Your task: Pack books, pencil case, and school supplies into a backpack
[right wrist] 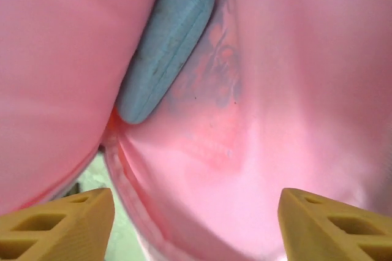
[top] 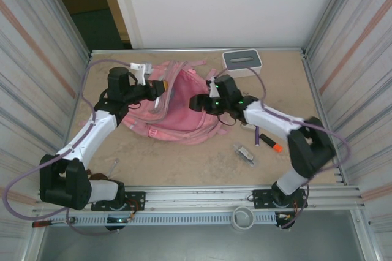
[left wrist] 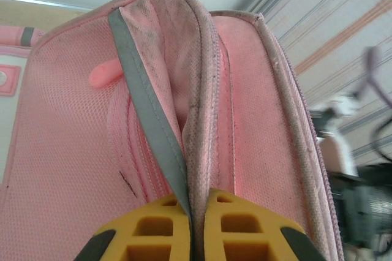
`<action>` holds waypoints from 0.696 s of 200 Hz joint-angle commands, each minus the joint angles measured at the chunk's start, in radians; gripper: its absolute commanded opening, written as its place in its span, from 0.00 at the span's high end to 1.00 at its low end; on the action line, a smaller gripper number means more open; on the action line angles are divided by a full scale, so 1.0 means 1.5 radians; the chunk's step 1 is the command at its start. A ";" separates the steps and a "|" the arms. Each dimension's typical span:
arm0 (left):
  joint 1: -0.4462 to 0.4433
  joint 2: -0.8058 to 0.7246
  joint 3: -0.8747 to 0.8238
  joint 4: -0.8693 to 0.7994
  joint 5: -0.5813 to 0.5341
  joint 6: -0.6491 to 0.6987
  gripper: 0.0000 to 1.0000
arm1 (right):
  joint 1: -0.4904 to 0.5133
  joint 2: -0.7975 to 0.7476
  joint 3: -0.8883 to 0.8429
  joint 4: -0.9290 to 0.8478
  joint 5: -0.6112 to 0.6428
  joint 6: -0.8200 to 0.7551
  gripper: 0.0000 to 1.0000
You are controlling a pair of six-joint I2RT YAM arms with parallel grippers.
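The pink backpack [top: 174, 114] lies at the table's middle with its mouth held open. My left gripper [top: 160, 87] is shut on the rim of the backpack [left wrist: 257, 120], its yellow fingers [left wrist: 153, 230] pinching the pink fabric and grey trim. My right gripper [top: 197, 103] reaches into the opening and stands open [right wrist: 196, 224] over the pink lining [right wrist: 294, 89], with nothing between its fingers. A blue-grey pencil case [right wrist: 165, 46] rests inside, ahead of it. An orange-tipped marker [top: 269, 142], a clear packet [top: 246, 152] and a dark purple stick [top: 257, 136] lie on the table to the right. The books are hidden.
A white box with a grey slotted top [top: 242, 60] stands at the back right. A thin pale stick [top: 112, 166] lies near my left arm's base. Metal walls close in both sides, and a rail [top: 202, 196] runs along the near edge.
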State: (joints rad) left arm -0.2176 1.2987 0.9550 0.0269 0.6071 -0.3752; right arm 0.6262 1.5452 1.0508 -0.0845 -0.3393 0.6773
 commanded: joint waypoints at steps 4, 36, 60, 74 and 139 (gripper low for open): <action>0.017 -0.021 -0.008 0.043 -0.007 0.001 1.00 | -0.004 -0.094 -0.053 -0.163 0.149 -0.107 0.24; 0.018 -0.016 -0.012 0.039 -0.003 0.007 1.00 | -0.016 -0.158 -0.096 -0.335 0.307 -0.134 0.15; 0.018 -0.011 -0.009 0.034 0.002 0.013 1.00 | 0.002 -0.171 -0.117 -0.426 0.370 -0.110 0.05; 0.018 -0.007 -0.010 0.041 0.000 0.012 1.00 | 0.021 -0.165 -0.140 -0.438 0.386 -0.085 0.01; 0.018 0.011 -0.018 0.052 0.011 0.007 1.00 | 0.071 -0.062 -0.167 -0.427 0.370 -0.031 0.00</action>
State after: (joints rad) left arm -0.2150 1.3125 0.9428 0.0547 0.6384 -0.3798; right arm 0.7033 1.4010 0.8001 -0.7002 0.1947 0.5854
